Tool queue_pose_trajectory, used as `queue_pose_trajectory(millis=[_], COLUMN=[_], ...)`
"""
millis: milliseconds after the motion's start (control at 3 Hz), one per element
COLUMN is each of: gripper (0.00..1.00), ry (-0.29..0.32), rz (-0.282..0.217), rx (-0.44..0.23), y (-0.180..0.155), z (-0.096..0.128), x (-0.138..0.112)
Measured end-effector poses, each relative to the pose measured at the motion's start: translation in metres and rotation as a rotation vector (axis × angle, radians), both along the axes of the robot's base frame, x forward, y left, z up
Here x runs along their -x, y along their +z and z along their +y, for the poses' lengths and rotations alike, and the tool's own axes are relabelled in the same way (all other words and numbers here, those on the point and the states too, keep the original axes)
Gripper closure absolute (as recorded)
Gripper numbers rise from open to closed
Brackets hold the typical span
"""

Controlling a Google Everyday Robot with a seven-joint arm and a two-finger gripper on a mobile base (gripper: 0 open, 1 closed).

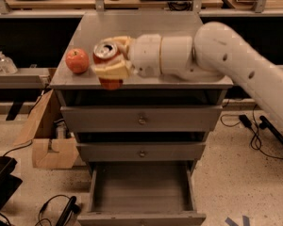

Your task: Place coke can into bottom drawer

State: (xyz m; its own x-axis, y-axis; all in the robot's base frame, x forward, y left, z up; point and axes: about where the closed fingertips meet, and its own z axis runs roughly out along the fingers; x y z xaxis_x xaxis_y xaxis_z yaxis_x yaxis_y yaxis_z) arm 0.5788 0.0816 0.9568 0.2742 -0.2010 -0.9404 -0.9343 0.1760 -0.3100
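Note:
My gripper (112,60) is shut on the coke can (105,53), a red can with a silver top, tilted toward me. It holds the can in the air at the front left edge of the cabinet top (146,25), just right of the apple. The bottom drawer (140,192) is pulled open below, a wide shallow grey tray with a bare floor. The can is well above the drawer and a little left of its middle.
A red apple (77,60) sits on the cabinet top at the left. Two shut drawers with round knobs (141,120) are above the open one. A cardboard box (47,140) stands left of the cabinet. Cables lie on the floor at the right.

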Motion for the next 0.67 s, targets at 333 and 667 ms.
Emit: queue_pose_trajectory(millis=[333,667], gripper=[1.0,1.0], ry=[-0.054,-0.062], rz=[0.074,0.141], rx=[-0.023,-0.015], y=[-0.071,-0.144], z=[-0.011,-0.018], x=[0.042,0.082])
